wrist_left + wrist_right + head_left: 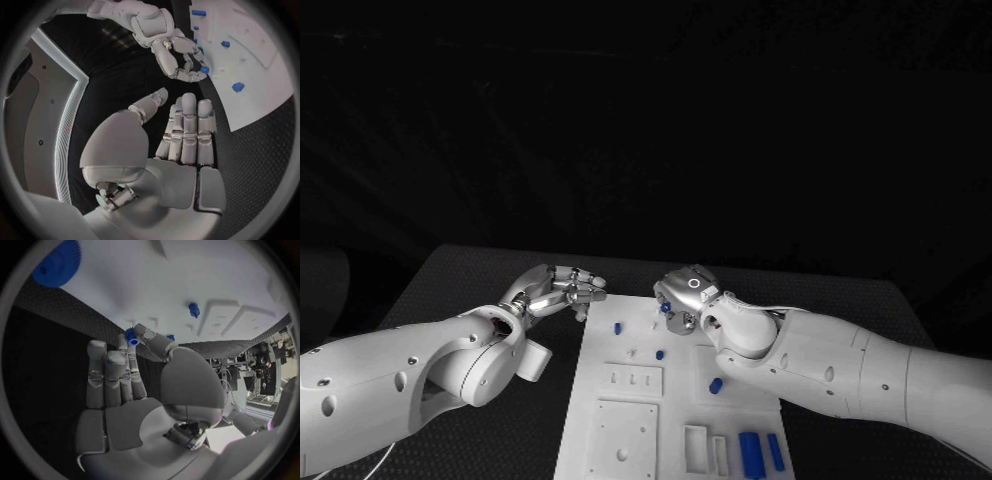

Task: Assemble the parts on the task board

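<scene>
The task board is lain on the black table, running from the near edge to the far middle, where both hands are poised at its far end.

The right hand is held over the board's far right corner. A small blue part is pinched between its thumb and a fingertip, as is seen plainly in the right wrist view; the other fingers are kept straight and side by side. The same pinch is seen from the left wrist view, just at the board's edge.

The left hand is held off the board's far left corner, above the table mat. Nothing is held in it: the fingers are laid straight and close together, with the thumb set apart from them.

Farther out, several blue parts are scattered on the board. A small peg stands near the far left edge, another near the middle, and a third lies by the right arm. Two long blue pieces are set side by side at the near right, next to a white slotted block. A blue gear is seen resting at a board corner in the right wrist view.
</scene>
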You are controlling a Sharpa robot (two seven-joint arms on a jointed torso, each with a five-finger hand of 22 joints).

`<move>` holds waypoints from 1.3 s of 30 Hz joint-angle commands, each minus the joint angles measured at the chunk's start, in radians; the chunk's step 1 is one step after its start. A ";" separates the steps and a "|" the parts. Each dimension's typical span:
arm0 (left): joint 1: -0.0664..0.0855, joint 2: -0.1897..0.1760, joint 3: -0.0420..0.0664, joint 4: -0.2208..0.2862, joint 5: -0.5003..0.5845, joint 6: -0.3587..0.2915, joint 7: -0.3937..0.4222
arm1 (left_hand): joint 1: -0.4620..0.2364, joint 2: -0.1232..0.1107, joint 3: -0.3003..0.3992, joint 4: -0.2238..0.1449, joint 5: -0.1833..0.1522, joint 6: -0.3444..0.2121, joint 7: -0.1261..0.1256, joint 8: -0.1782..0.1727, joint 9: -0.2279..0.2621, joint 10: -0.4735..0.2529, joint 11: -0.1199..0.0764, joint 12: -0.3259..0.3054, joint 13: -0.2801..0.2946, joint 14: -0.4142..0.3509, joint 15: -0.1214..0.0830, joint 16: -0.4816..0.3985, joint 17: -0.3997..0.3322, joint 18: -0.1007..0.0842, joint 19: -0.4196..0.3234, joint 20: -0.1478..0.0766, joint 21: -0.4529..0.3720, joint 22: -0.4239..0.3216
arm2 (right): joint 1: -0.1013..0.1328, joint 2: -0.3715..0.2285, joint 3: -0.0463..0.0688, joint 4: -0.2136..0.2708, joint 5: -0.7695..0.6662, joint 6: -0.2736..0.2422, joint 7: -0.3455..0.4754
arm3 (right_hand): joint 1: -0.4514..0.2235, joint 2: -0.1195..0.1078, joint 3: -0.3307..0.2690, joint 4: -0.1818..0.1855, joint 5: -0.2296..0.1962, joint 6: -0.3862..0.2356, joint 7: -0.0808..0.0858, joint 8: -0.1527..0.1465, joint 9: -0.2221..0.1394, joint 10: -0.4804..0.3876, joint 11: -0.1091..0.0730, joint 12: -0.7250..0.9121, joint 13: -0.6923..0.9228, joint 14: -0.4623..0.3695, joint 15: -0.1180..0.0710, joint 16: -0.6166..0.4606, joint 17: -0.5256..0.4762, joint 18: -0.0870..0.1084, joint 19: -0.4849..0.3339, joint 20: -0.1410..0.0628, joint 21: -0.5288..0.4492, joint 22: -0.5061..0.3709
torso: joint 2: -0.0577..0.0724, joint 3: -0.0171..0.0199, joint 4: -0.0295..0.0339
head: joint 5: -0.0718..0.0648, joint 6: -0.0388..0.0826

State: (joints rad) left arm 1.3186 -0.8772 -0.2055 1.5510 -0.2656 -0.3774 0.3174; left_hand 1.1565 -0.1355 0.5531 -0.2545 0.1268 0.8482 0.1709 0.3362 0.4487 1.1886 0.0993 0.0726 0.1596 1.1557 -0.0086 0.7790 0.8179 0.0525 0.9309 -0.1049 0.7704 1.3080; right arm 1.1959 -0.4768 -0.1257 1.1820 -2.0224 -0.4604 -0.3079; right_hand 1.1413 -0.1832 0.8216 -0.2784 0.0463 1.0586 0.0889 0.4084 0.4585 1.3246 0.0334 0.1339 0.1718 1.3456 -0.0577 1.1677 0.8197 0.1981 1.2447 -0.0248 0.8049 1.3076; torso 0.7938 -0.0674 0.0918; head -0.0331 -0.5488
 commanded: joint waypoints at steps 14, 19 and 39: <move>0.007 0.003 0.002 0.008 0.004 0.004 0.009 | -0.005 -0.002 0.003 0.004 0.004 -0.002 -0.002 -0.006 -0.001 -0.004 0.005 -0.005 -0.002 0.007 0.001 0.005 0.000 0.046 -0.003 -0.001 0.005 0.012 | 0.001 0.036 0.000 -0.038 -0.025 0.000 0.000 | 0.001 -0.011 0.014 0.005 0.002 0.008 0.001 0.005 0.047 0.050 -0.004 -0.007 0.003 -0.022 -0.025 0.005 -0.002 0.064 -0.007 -0.001 0.006 0.021 | 0.010 -0.0072 0.0096 | 0.000 0.001; 0.009 0.002 0.002 0.011 0.003 0.004 0.009 | -0.005 -0.003 0.003 0.004 0.004 -0.002 -0.002 -0.006 -0.001 -0.004 0.005 -0.005 -0.002 0.007 0.001 0.005 0.000 0.046 -0.003 -0.001 0.005 0.012 | 0.001 0.038 0.000 -0.044 -0.025 0.008 0.001 | 0.001 -0.011 0.015 0.005 0.002 0.008 0.001 0.005 0.048 0.050 -0.004 -0.008 0.004 -0.022 -0.025 0.006 -0.002 0.064 -0.007 -0.001 0.006 0.021 | 0.011 -0.0088 0.0112 | 0.003 0.000; 0.012 0.003 0.002 0.012 0.002 0.004 0.008 | -0.005 -0.004 0.003 0.004 0.004 -0.003 -0.002 -0.007 -0.001 -0.005 0.005 -0.006 -0.002 0.007 0.001 0.006 0.000 0.046 -0.003 -0.001 0.005 0.011 | 0.001 0.049 0.000 -0.062 -0.013 0.028 0.017 | -0.001 -0.014 0.018 0.007 0.002 0.007 0.001 0.003 0.049 0.049 -0.003 -0.010 0.006 -0.022 -0.024 0.006 -0.004 0.064 -0.009 0.000 0.007 0.021 | 0.014 -0.0121 0.0103 | 0.005 -0.003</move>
State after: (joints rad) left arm 1.3283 -0.8768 -0.2043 1.5599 -0.2657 -0.3775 0.3172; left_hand 1.1565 -0.1355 0.5531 -0.2545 0.1268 0.8480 0.1708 0.3362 0.4488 1.1845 0.0994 0.0726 0.1590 1.1556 -0.0085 0.7790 0.8180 0.0528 0.9310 -0.1014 0.7703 1.3074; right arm 1.1969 -0.4291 -0.1256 1.1221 -2.0300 -0.4498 -0.3015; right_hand 1.1310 -0.1966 0.8324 -0.2729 0.0464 1.0641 0.0874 0.4090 0.4605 1.3532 0.0232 0.1178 0.1722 1.3411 -0.0649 1.1677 0.8178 0.1995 1.2409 -0.0211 0.8049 1.3076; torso 0.8074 -0.0782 0.1015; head -0.0282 -0.5505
